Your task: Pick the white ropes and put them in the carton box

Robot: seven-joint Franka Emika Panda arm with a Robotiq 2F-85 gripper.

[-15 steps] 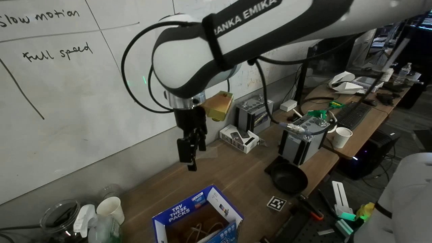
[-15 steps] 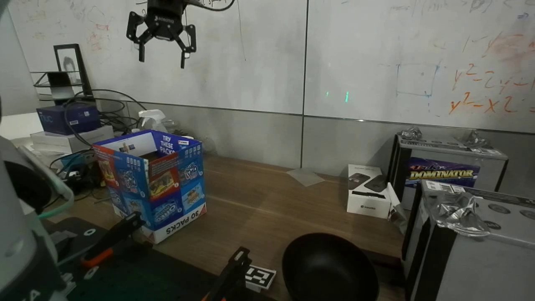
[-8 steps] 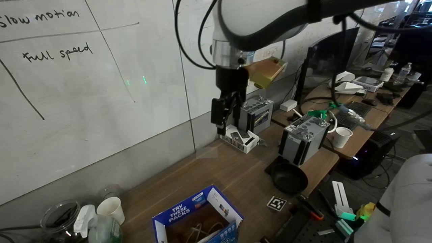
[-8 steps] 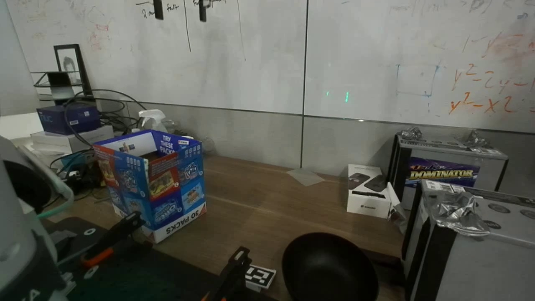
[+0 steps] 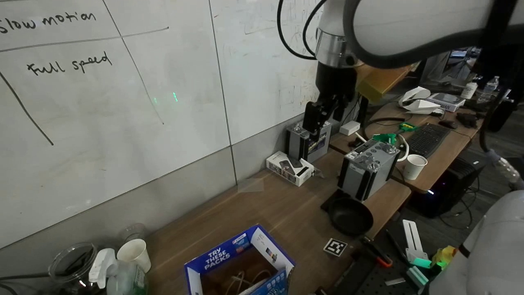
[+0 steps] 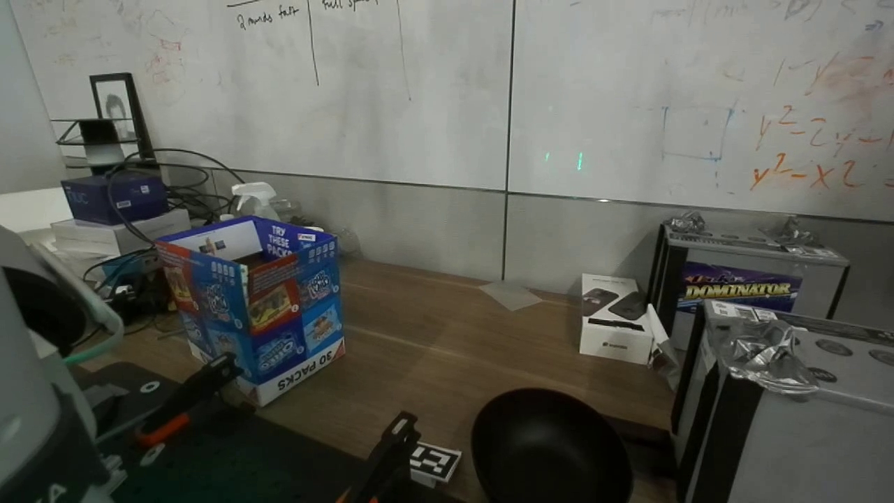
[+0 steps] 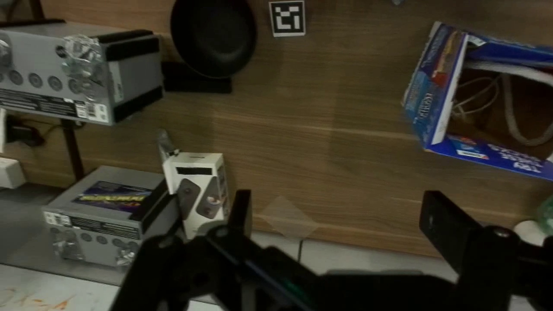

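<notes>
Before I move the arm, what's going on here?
Nothing is being handled: the robot arm hangs over the table, its claw open, holding nothing and clear of the carton box. The white ropes lie inside that box. The placing looks finished, as far as these views show.

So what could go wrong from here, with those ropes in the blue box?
Lowered from here, the open hand might knock the white phone box that shows close beside it in the wrist view. And the white ropes lie loose in the carton box, which stands open; if bumped, it could tip and spill them.
</notes>
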